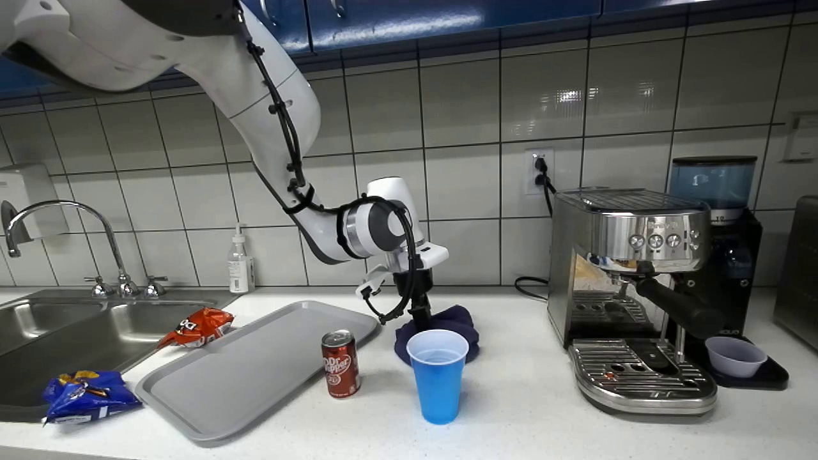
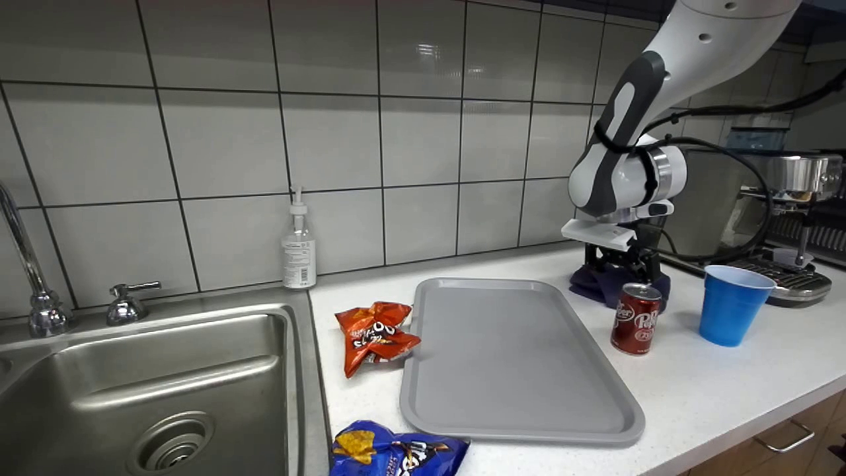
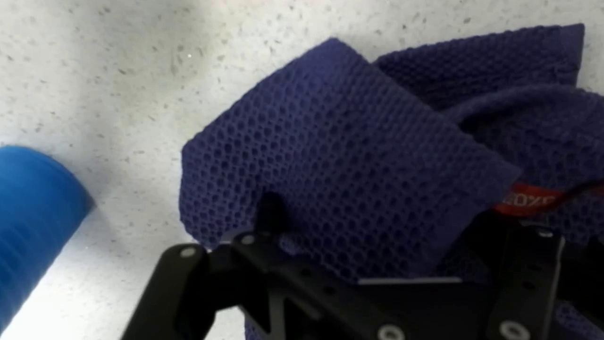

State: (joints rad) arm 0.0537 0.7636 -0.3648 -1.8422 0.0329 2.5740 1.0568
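The wrist view's left edge crops the cup (image 3: 35, 224); the blurred gripper (image 3: 381, 222) hides part of the cloth (image 3: 339, 146). In an exterior view, the bottom edge cuts the blue bag (image 2: 396, 454).

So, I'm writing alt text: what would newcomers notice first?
Probably the white jointed robot arm, its black gripper open at a crumpled purple woven cloth on the pale counter. Next come the blue tapered plastic cup near that cloth and the boxy steel espresso machine right of the cup in an exterior view.

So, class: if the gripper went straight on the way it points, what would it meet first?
The cloth: the gripper points down at it, and may be touching it; exact depth is unclear.
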